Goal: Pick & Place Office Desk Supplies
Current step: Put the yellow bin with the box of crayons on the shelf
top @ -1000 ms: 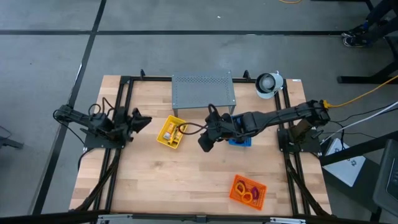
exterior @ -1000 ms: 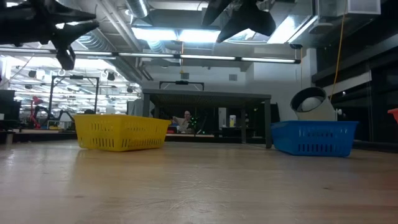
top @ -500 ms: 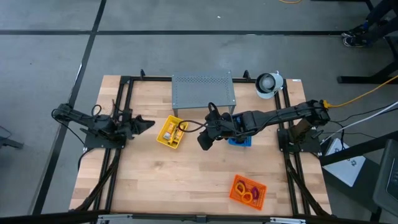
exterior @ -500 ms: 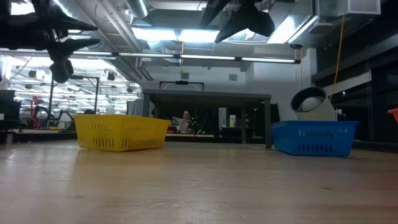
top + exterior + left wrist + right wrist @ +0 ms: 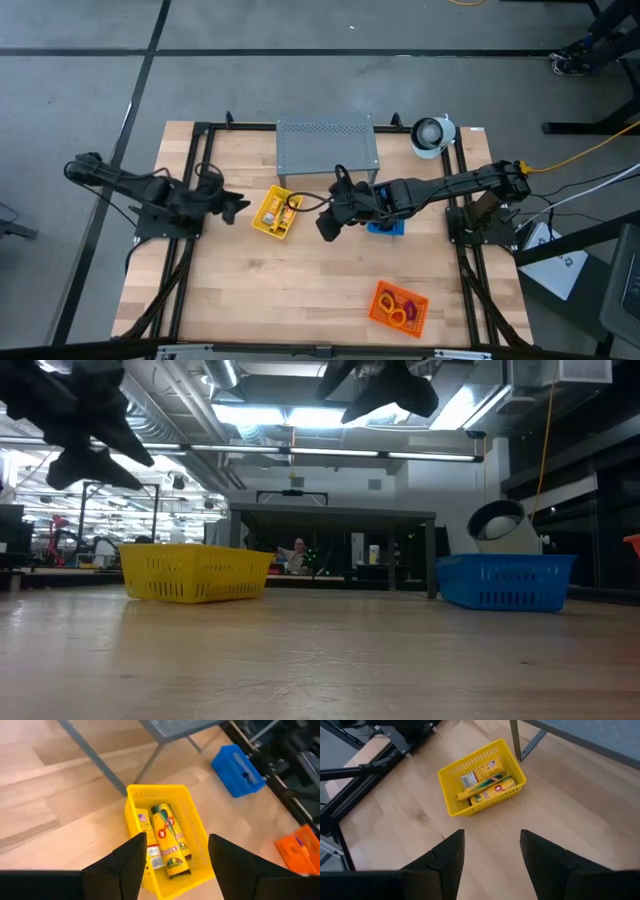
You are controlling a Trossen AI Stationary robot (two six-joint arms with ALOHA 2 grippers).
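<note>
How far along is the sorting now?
Done: yellow-and-white packets lie in the yellow mesh basket; coloured loops lie in the orange tray. In hand: nothing; left gripper and right gripper are both open. No loose supplies show on the wooden table.
</note>
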